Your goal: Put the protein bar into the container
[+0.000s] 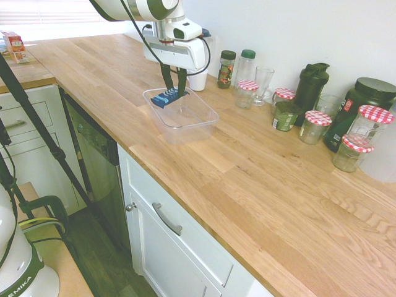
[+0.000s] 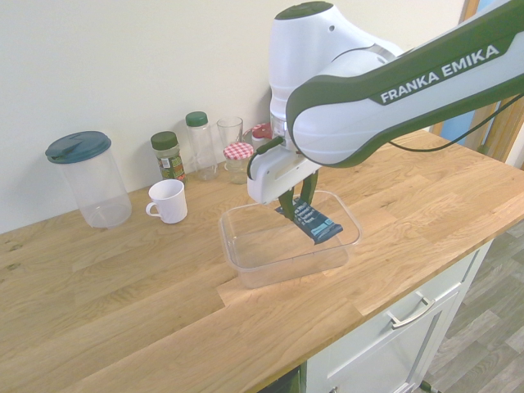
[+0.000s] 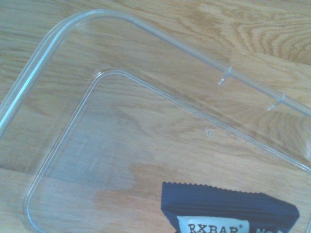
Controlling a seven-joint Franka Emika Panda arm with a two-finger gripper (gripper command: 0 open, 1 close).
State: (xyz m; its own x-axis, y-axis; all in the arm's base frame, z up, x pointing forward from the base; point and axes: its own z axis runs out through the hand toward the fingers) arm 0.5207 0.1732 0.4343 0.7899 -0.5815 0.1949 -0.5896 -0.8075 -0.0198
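gripper point(image 1: 174, 80) pinches the protein bar point(image 1: 167, 97) at one end, bar tilted over the container's point(image 1: 197, 127) middle, above its rim. release here and the bar should drop into the container. container otherwise looks empty; jars point(image 1: 314, 127) well apart.

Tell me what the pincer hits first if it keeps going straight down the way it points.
Probably the floor of the container: the pincer points down into it, shut on the protein bar, and the wrist view shows only clear plastic beneath the bar.
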